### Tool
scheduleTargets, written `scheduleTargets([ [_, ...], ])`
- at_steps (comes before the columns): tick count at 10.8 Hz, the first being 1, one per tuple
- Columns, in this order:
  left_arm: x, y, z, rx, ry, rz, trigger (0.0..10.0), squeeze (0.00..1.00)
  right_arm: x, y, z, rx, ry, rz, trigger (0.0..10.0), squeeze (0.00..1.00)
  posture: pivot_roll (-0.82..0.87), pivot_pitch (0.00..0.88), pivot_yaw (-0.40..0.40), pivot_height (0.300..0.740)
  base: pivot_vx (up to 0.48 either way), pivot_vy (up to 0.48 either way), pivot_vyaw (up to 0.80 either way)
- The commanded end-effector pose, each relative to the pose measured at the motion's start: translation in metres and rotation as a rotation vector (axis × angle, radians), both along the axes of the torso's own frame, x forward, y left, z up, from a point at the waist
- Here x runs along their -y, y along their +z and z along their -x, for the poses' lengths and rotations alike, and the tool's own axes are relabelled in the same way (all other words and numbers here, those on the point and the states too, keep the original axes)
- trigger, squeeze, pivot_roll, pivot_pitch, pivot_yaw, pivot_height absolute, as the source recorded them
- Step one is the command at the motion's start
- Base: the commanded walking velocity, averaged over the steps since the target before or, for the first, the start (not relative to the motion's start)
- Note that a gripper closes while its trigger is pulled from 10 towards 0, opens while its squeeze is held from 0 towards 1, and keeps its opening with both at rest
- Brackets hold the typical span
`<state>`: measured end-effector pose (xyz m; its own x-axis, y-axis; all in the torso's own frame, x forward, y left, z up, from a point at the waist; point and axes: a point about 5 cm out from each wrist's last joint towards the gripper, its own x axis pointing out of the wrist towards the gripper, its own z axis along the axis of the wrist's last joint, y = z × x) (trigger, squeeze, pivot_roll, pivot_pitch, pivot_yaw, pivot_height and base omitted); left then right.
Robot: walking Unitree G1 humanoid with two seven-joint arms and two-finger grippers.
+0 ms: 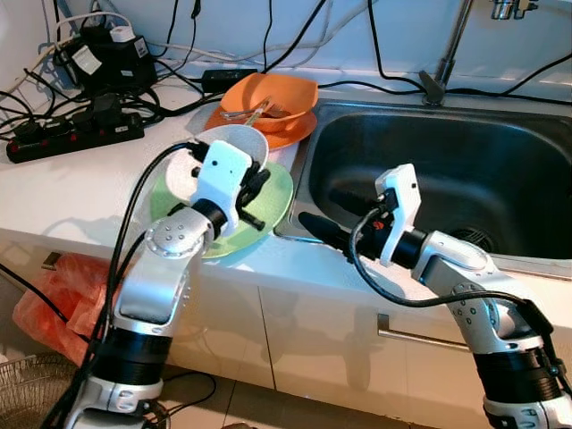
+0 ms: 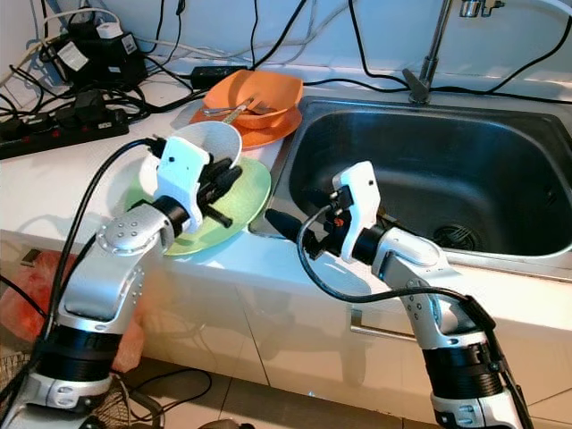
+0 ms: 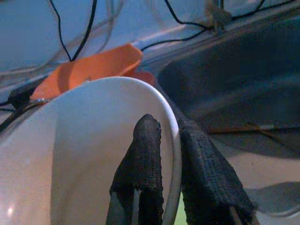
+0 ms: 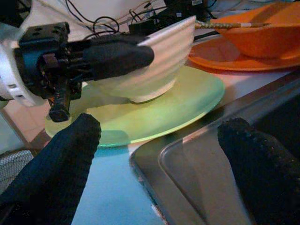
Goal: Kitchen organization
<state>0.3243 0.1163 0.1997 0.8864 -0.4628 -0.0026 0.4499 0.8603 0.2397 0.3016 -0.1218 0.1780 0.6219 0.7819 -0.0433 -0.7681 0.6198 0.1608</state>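
no legible text

no words, brands, numbers or signs can be read in any of the views. white labels are seen on the black power adapters (image 1: pixel 100 55) at the back of the counter, but whatever is printed on them is too small and blurred to be made out. no markings are seen on the white housings of the arms, and no lettering is seen on the dishes or the sink.

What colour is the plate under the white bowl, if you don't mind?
Light green plate, clearest in the right wrist view.
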Motion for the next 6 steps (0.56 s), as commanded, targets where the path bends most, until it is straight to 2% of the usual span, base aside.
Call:
scheduleTargets([
  [1,0.003,0.009,0.004,0.073,-0.005,-0.002,0.0,0.0,-0.001,0.006,-0.003,0.021,0.004,-0.012,10.0,0.0,0.07,0.027,0.068,0.74,0.0,0.0,0.0],
  [3,0.024,0.01,0.013,0.168,-0.059,-0.006,0.0,0.0,0.002,0.006,-0.005,0.02,-0.014,-0.015,10.0,0.0,0.07,0.022,0.072,0.74,0.0,0.0,0.0],
  [6,0.035,0.005,0.019,0.272,-0.116,-0.073,0.0,0.0,0.007,0.007,-0.009,0.022,-0.046,-0.011,10.0,0.0,0.06,0.018,0.073,0.74,0.0,0.0,0.0],
])
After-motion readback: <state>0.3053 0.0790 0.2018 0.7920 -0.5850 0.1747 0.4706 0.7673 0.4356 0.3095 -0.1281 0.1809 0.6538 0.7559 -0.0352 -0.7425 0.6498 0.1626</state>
